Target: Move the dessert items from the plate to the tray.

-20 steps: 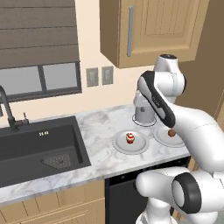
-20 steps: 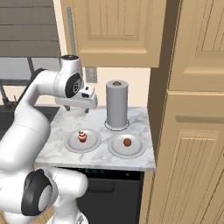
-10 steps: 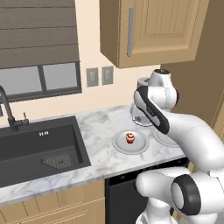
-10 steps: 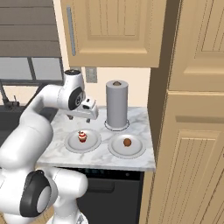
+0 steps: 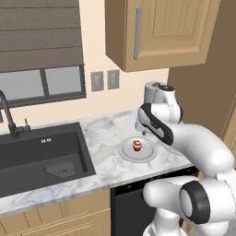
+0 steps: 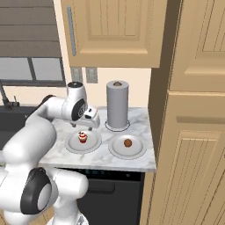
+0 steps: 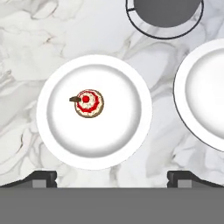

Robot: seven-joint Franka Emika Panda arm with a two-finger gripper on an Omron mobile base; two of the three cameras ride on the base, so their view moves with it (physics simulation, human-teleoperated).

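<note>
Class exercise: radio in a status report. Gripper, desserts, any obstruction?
Gripper open, above cupcake plate. Cupcake and brown ball sit untouched on separate plates. Paper towel roll stands behind, not obstructing.

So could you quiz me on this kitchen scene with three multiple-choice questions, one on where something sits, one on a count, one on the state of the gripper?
1. Where is the red-and-white cupcake?
A. in the sink
B. on the plate nearest the sink
C. atop the paper towel roll

2. How many round plates are on the counter?
A. one
B. two
C. four

3. The gripper is:
A. open above the cupcake's plate
B. shut on the brown ball
C. shut on the faucet

Answers: 1 B, it sits on the left plate. 2 B, a second plate holds the brown ball. 3 A, its tips stand wide apart over that plate, holding nothing.
</note>
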